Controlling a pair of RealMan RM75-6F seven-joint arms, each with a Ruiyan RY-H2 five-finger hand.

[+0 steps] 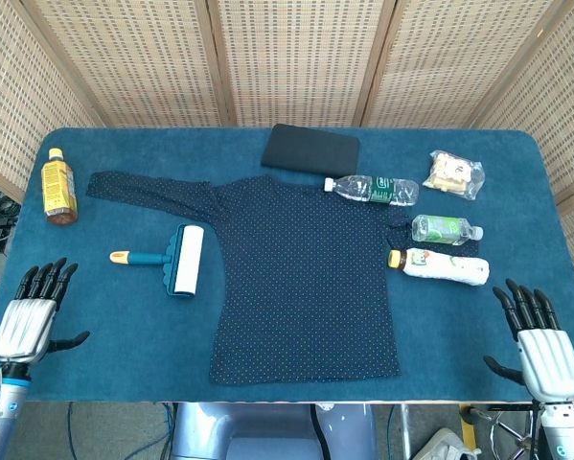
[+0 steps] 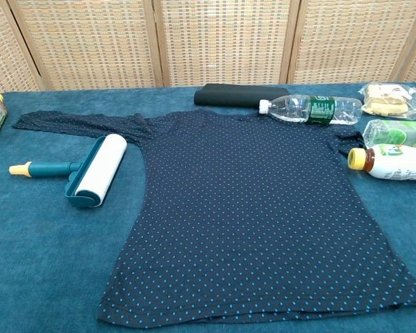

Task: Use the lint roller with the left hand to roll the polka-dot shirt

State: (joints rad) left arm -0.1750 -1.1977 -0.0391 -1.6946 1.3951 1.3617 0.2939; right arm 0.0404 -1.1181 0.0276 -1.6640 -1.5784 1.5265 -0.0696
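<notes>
The dark polka-dot shirt (image 1: pixel 301 278) (image 2: pixel 256 215) lies flat in the middle of the blue table, one sleeve stretched toward the back left. Beside its left edge lies the lint roller (image 1: pixel 174 260) (image 2: pixel 89 170), with a white roll, teal frame and a yellow-tipped handle pointing left. My left hand (image 1: pixel 34 314) hovers at the table's front left corner, fingers spread, holding nothing, well short of the roller. At the front right corner my right hand (image 1: pixel 540 347) is likewise spread and holds nothing. Neither hand shows in the chest view.
An amber bottle (image 1: pixel 58 186) lies at the back left. A folded black cloth (image 1: pixel 311 149) lies behind the shirt. On the right lie a clear water bottle (image 1: pixel 375 189), a green-labelled bottle (image 1: pixel 444 229), a white bottle with yellow cap (image 1: pixel 440 265) and a snack bag (image 1: pixel 455 173).
</notes>
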